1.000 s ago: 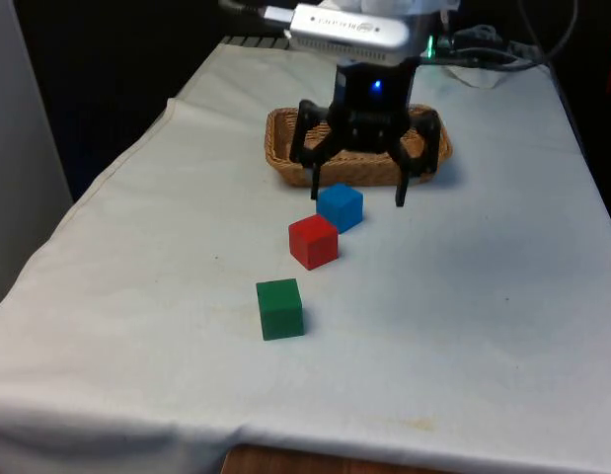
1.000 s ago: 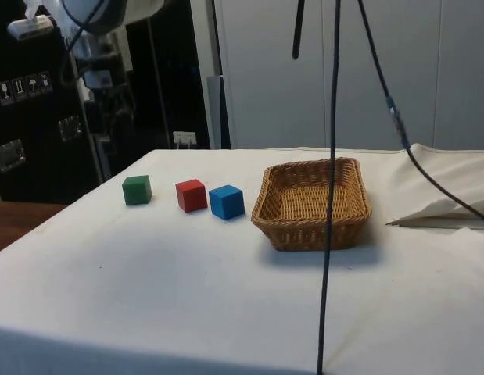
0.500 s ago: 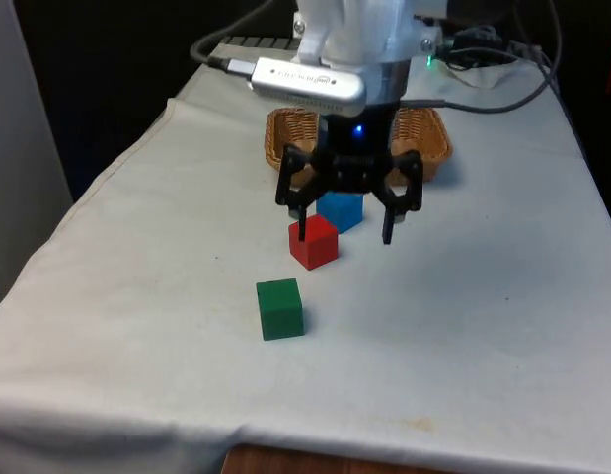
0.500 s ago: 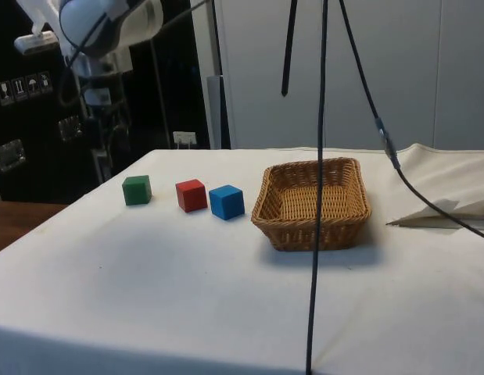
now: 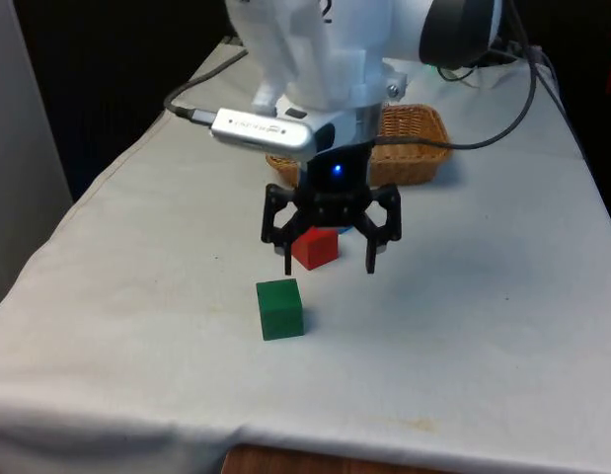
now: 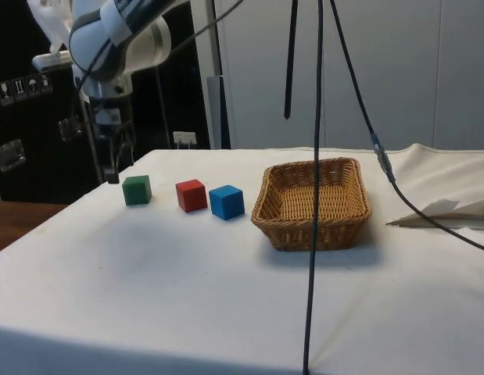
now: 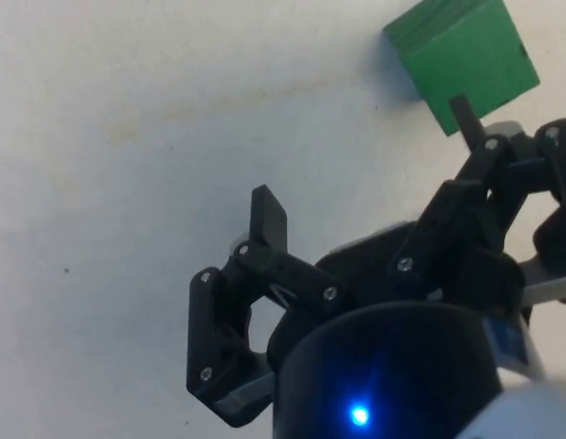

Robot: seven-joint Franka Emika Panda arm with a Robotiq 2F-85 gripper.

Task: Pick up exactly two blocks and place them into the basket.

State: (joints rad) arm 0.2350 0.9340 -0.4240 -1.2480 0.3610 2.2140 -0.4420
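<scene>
I have the gripper (image 5: 331, 267) spread wide and holding nothing, hanging above the cloth just past the green block (image 5: 279, 308), on the basket's side of it. In the wrist view one finger (image 7: 465, 116) lies over an edge of the green block (image 7: 464, 57) and the other is over bare cloth, so the block sits off to one side, not between them. I judge I must shift toward the front view's left and nearer edge before lowering. The red block (image 6: 191, 194) and blue block (image 6: 226, 201) stand in a row toward the basket (image 6: 312, 201), which holds no block yet.
</scene>
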